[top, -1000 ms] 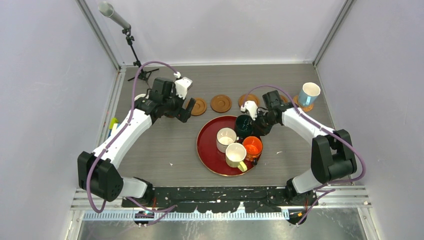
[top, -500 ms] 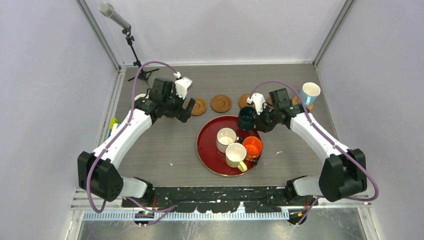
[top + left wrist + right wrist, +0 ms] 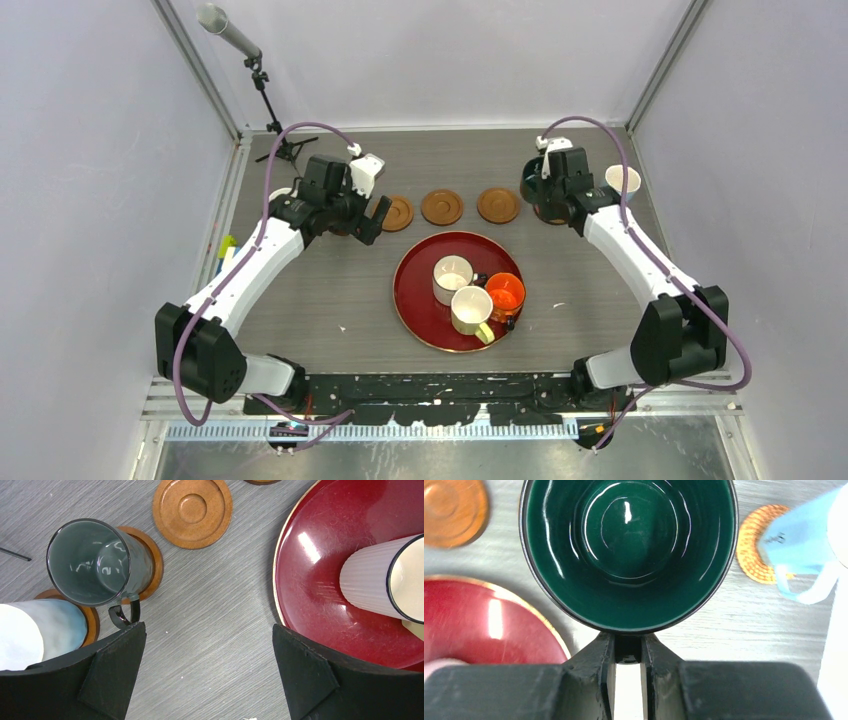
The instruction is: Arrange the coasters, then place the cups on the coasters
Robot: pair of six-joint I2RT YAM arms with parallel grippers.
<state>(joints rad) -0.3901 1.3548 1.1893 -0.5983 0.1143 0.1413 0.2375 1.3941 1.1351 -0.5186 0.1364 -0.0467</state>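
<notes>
Three cups (image 3: 452,272) on tray (image 3: 412,290), four bare coasters (image 3: 441,207)

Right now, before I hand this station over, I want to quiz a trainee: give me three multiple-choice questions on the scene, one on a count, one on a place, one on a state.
1. How many cups stand on the red tray?
A. one
B. three
C. five
2. Where is the dark green cup?
A. on the red tray
B. in the right gripper
C. out of sight
3. The left gripper is:
A. open and empty
B. shut on a cup
C. shut on nothing

Key:
1 B: the white cup, yellow cup and orange cup stand on it.
2 B: that gripper is clamped on its handle.
3 A: its jaws stand wide with nothing between.
</notes>
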